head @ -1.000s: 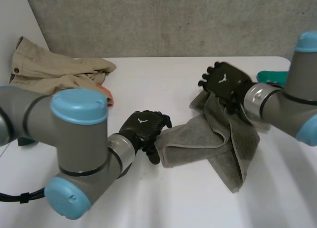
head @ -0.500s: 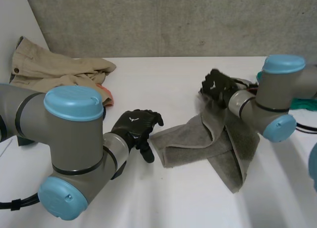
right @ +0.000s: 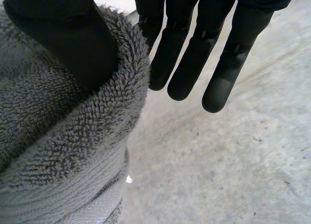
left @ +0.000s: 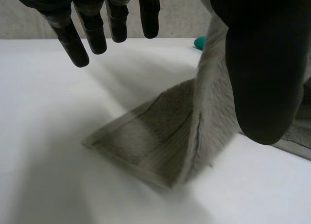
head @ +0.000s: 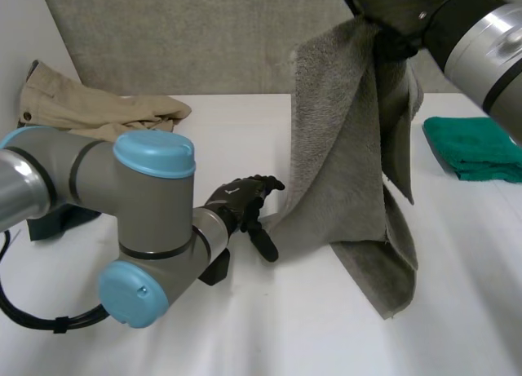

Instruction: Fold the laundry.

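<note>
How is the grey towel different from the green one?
The grey towel hangs from the right hand, only its lower end on the table; the green cloth lies folded flat. The grey towel droops in loose folds; the green cloth is neat. Both touch the white table.

You see a white tabletop (head: pixel 245 139) running back to a grey concrete wall (head: pixel 188 33). A white panel (head: pixel 20 42) stands slanted at the tabletop's left end, meeting that wall.
</note>
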Controlling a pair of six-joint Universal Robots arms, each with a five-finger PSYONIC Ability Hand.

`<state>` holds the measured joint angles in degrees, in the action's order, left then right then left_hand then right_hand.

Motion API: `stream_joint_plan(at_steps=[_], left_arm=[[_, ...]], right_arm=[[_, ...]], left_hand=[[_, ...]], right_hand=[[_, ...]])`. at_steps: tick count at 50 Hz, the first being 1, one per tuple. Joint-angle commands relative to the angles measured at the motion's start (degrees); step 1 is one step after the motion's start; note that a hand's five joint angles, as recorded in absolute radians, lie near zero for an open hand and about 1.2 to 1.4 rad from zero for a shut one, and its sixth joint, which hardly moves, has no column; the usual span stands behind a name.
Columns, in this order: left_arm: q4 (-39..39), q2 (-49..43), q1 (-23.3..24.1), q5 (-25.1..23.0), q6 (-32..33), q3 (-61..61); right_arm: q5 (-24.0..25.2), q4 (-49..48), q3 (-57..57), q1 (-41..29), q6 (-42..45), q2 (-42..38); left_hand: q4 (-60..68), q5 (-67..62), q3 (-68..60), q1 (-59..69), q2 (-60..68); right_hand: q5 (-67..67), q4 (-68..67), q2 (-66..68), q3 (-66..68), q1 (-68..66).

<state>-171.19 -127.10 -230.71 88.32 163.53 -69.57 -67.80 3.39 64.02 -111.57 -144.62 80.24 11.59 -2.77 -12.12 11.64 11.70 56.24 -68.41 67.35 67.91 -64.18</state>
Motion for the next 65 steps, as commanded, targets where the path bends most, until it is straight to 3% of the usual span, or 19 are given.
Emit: stream_joint_plan(at_steps=[1, 5, 6, 7, 8, 9, 16, 21, 26, 28, 34, 40, 45, 52, 58, 65], left_arm=[[1.56, -3.15, 1.58, -0.25, -3.65, 2.16], [2.7, -3.85, 3.16, -3.06, -8.31, 2.42], [2.96, -3.77, 3.77, -3.85, -9.62, 2.07], [2.88, -3.59, 4.13, -3.94, -9.89, 1.81], [2.79, -2.98, 4.13, -3.25, -9.9, 0.94], [2.7, -2.36, 3.78, -2.37, -9.64, 0.49], [-0.02, 9.84, -5.52, 8.97, 0.19, -4.78], [-8.08, 22.74, -13.08, 5.83, 12.31, -11.8], [-14.69, 29.1, -14.5, 0.2, 21.55, -15.59], [-15.93, 28.32, -15.03, -0.95, 25.77, -15.51], [-15.49, 17.44, -15.2, 2.21, 35.1, -6.74], [-17.33, 5.66, -14.77, 4.06, 41.68, 11.17], [-23.74, 6.07, -14.32, 5.11, 43.1, 18.76], [-31.31, 13.79, -13.54, 6.35, 40.73, 10.1], [-30.61, 18.99, -12.74, 1.87, 40.29, -5.73], [-30.35, 17.42, -10.29, -0.78, 42.04, -23.67]], right_arm=[[-2.16, -0.23, 0.58, -1.37, -7.07, 5.27], [-3.39, -1.02, 1.1, -1.19, -9.8, 7.21], [-3.56, -1.54, 1.19, -1.1, -10.24, 7.47], [-3.74, -1.72, 1.19, -1.02, -10.33, 7.56], [-3.91, -1.81, 1.28, -0.84, -10.33, 7.65], [-4.18, -2.07, 1.63, -0.4, -10.25, 7.56], [-3.13, -1.29, 4.35, 6.62, -9.19, 6.6], [0.03, 1.61, 8.22, 10.58, -7.7, 4.31], [2.06, 6.01, 12.0, 11.47, -3.66, -1.39], [1.71, 7.59, 12.79, 11.03, -0.94, -4.64], [-1.8, 7.25, 9.11, 8.92, 1.97, -15.1], [-8.57, -2.76, -3.54, 7.42, -2.76, -24.24], [-12.09, -21.12, -11.38, 7.86, -12.25, -26.98], [-11.83, -41.95, -3.93, 9.35, -25.6, -22.16], [-5.68, -39.7, 6.54, 11.11, -25.54, -19.16], [2.14, -27.66, 18.85, 14.63, -16.76, -18.63]], left_hand=[[-1.59, 2.77, 2.12, -1.64, -1.7], [2.27, -1.08, -1.74, 2.22, 2.16], [23.64, -22.45, -23.11, 23.59, 23.53], [36.84, -35.66, -36.31, 36.79, 36.73], [64.95, -63.76, -64.42, 64.9, 64.84], [68.37, -67.19, -67.85, 68.32, 68.26], [68.41, -67.23, -67.88, 68.36, 68.3], [68.41, -67.23, -67.88, 68.36, 68.3], [68.41, -67.23, -67.88, 68.36, 68.3], [68.41, -67.23, -67.88, 68.36, 68.3], [68.41, -67.23, -67.88, 68.36, 68.3], [68.41, -67.23, -67.88, 68.36, 68.3], [68.41, -67.23, -67.88, 68.36, 68.3], [68.41, -67.23, -67.88, 68.36, 68.3], [68.41, -67.23, -67.88, 68.36, 68.3], [68.41, -67.23, -67.88, 68.36, 68.3]], right_hand=[[13.76, -11.59, 12.65, 12.09, -15.82], [13.76, -11.59, 12.65, 12.09, -15.82], [13.76, -11.59, 12.65, 12.09, -15.82], [13.76, -11.59, 12.65, 12.09, -15.82], [13.76, -11.59, 12.65, 12.09, -15.82], [13.76, -11.59, 12.65, 12.09, -15.82], [13.76, -11.59, 12.65, 12.09, -15.82], [13.76, -11.59, 12.65, 12.09, -15.82], [13.76, -11.59, 12.65, 12.09, -15.82], [13.76, -11.59, 12.65, 12.09, -15.82], [13.76, -11.59, 12.65, 12.09, -15.82], [13.76, -11.59, 12.65, 12.09, -15.82], [13.76, -11.59, 12.65, 12.09, -15.82], [13.76, -11.59, 12.65, 12.09, -15.82], [13.76, -11.59, 12.65, 12.09, -15.82], [13.76, -11.59, 12.65, 12.09, -15.82]])
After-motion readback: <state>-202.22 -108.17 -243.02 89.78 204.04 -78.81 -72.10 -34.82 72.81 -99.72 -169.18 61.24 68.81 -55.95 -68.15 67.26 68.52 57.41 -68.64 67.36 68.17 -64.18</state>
